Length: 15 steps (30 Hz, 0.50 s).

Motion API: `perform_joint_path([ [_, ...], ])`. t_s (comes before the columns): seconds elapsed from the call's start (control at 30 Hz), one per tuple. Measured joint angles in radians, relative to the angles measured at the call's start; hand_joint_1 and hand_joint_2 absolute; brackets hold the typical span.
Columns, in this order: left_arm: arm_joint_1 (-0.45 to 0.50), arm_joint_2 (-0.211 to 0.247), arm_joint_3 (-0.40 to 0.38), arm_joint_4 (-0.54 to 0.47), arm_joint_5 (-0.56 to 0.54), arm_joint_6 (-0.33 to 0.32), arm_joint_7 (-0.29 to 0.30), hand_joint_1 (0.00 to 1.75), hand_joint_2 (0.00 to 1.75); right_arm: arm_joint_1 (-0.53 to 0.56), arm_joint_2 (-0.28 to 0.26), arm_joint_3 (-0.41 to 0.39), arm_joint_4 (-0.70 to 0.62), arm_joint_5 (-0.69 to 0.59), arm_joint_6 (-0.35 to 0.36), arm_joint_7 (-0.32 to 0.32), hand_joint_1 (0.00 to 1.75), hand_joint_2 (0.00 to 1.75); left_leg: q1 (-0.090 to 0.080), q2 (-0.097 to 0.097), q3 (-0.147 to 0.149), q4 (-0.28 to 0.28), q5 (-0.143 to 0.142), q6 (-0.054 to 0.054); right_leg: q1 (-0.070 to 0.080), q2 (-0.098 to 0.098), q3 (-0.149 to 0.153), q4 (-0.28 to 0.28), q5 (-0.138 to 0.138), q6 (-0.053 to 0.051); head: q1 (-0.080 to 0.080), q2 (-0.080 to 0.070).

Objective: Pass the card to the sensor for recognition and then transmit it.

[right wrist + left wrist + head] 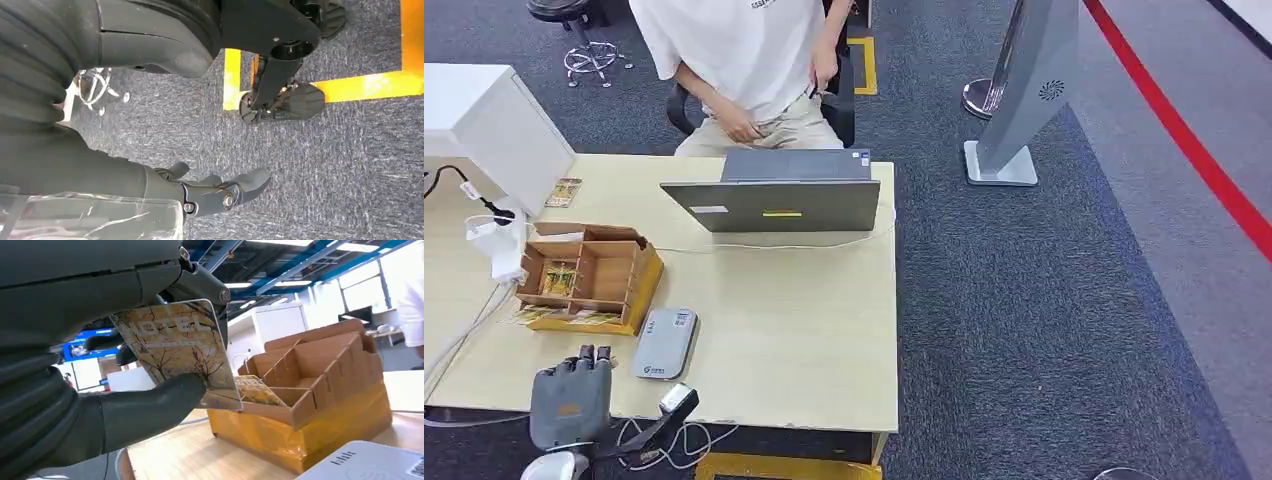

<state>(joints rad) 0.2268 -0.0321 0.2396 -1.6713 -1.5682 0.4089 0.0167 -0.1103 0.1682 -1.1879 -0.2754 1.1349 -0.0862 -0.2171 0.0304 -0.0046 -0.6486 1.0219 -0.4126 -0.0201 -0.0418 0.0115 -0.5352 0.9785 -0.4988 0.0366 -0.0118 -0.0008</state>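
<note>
Card (175, 347) was pinched between thumb and fingers of the left hand (572, 400), held face-out near the table's (804, 340) front edge, probably to present it flat to the grey sensor (664, 343) just beside the compartmented box (594, 275). Right hand (220, 192) hung over the carpet, fingers loosely apart, empty.

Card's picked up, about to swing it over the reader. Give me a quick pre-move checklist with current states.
1. Card held by left robot hand: ok, thumb pressed on its face.
2. Card out of the cardboard box: ok.
3. Reader top free of objects: ok.
4. Reader beside the left robot hand: ok, just to its right.
5. Right robot hand holding nothing: ok, hanging over the carpet.
6. Person ready to receive: cannot tell.
</note>
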Motion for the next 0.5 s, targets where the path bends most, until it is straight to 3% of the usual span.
perform_joint_path([
  [0.17,-0.021,0.019,-0.012,0.035,0.000,0.001,0.078,1.75,1.75,0.000,0.000,0.009,0.000,0.009,0.006,-0.003,0.00,1.75,0.000,0.000,0.000,0.000,0.000,0.000,0.000,0.000,0.000,0.000,0.000,0.000,0.000,0.000],
  [0.3,-0.033,0.035,-0.028,0.054,-0.001,0.000,0.100,1.75,1.75,0.000,0.000,0.014,0.000,0.010,0.008,-0.004,0.00,1.75,0.000,0.000,0.000,0.000,0.000,0.000,0.000,0.000,0.000,0.000,0.000,0.000,0.000,0.000],
  [0.5,-0.074,0.099,-0.146,0.083,-0.001,-0.004,0.211,1.75,1.75,-0.001,0.000,0.021,0.000,0.029,0.015,-0.004,0.00,1.75,0.000,0.000,0.001,0.000,0.000,0.000,0.000,0.000,0.000,0.000,0.000,0.000,0.000,0.000],
])
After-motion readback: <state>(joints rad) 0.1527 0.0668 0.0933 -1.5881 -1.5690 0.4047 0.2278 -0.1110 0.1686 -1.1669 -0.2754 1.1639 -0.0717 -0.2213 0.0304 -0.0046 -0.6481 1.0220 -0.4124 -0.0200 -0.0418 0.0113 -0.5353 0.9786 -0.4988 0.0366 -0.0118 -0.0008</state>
